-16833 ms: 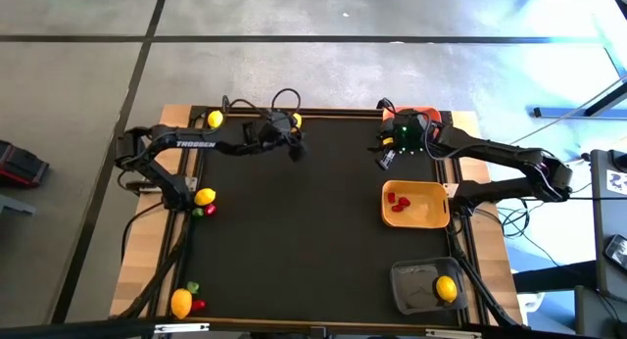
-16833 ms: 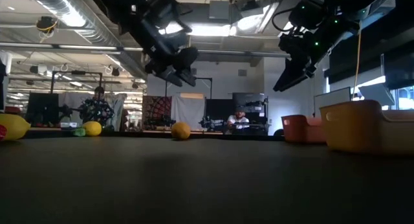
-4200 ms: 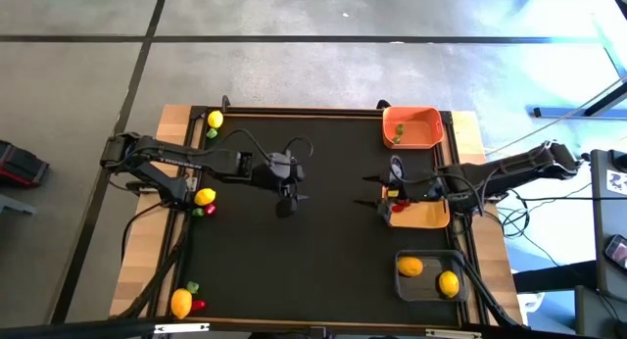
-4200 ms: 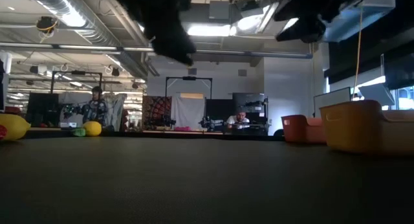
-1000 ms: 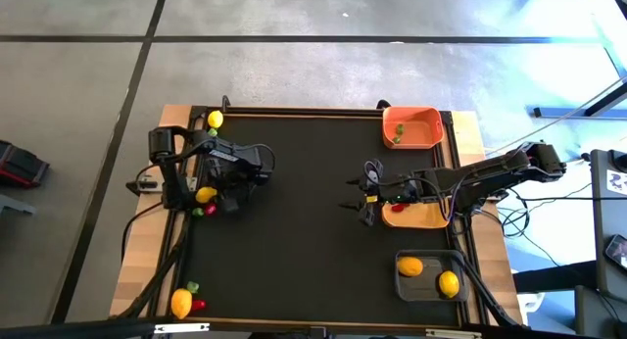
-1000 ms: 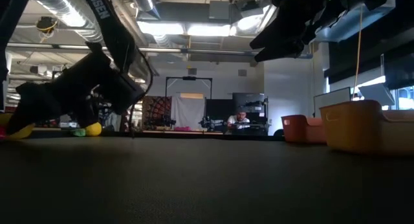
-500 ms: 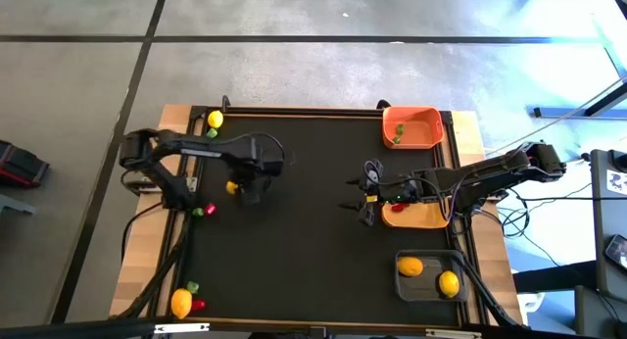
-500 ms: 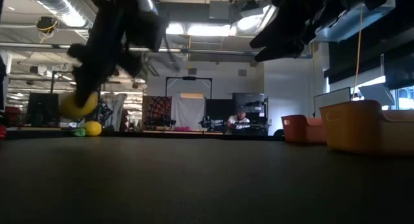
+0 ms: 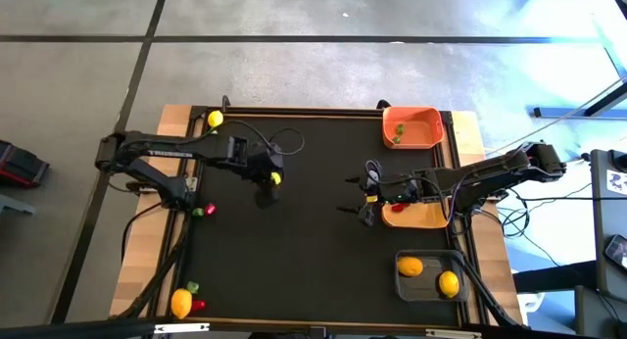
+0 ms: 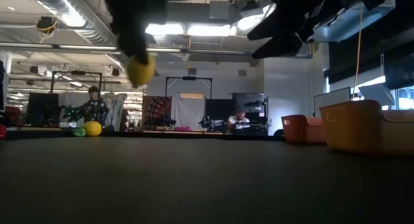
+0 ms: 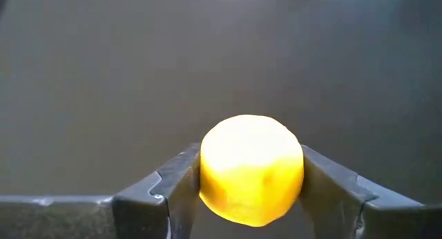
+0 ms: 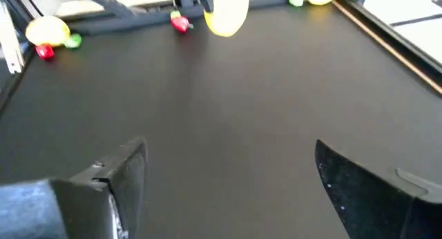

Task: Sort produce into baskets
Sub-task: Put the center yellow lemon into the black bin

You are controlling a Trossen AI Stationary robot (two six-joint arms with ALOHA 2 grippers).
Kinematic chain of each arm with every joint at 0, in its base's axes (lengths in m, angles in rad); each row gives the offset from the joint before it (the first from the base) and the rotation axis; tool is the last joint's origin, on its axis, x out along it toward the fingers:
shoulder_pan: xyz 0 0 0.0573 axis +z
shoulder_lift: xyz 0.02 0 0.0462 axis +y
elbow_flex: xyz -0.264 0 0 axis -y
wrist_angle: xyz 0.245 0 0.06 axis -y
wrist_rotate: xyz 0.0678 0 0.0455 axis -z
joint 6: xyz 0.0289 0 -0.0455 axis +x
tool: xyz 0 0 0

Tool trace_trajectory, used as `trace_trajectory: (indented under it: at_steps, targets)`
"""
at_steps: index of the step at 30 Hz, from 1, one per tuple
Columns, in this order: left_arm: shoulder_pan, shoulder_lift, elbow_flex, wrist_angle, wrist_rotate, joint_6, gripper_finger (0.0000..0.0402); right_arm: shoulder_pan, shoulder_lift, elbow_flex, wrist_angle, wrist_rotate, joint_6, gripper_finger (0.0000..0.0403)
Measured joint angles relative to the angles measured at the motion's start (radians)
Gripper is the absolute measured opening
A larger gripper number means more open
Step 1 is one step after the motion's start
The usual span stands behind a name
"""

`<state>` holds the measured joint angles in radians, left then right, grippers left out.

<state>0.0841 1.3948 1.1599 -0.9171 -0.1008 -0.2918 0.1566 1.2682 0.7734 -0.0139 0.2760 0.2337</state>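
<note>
Above the counter (image 9: 313, 270), a lemon (image 11: 251, 168) is clenched by the left tool (image 9: 269, 181) for carrying toward the grey basket (image 9: 428, 281) at four o'clock; the right tool (image 9: 361, 196) is held released, waiting.

The left gripper (image 9: 273, 179) has carried the lemon (image 9: 275, 179) off the table's left edge — inward. A second lemon (image 9: 410, 266) now lies in the dark basket (image 9: 400, 283)

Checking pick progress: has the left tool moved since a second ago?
Yes. The left tool, shut on a lemon, has moved right from the mat's left edge toward the middle, farther from the red piece.
</note>
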Motion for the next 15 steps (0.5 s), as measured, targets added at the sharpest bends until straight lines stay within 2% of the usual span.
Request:
trace_trajectory:
  at_steps: [15]
  targets:
    - [-0.098,-0.001,0.000,0.518,0.015,0.142,0.0205,0.000,0.033,0.000,0.145,-0.001,-0.012,0.0304]
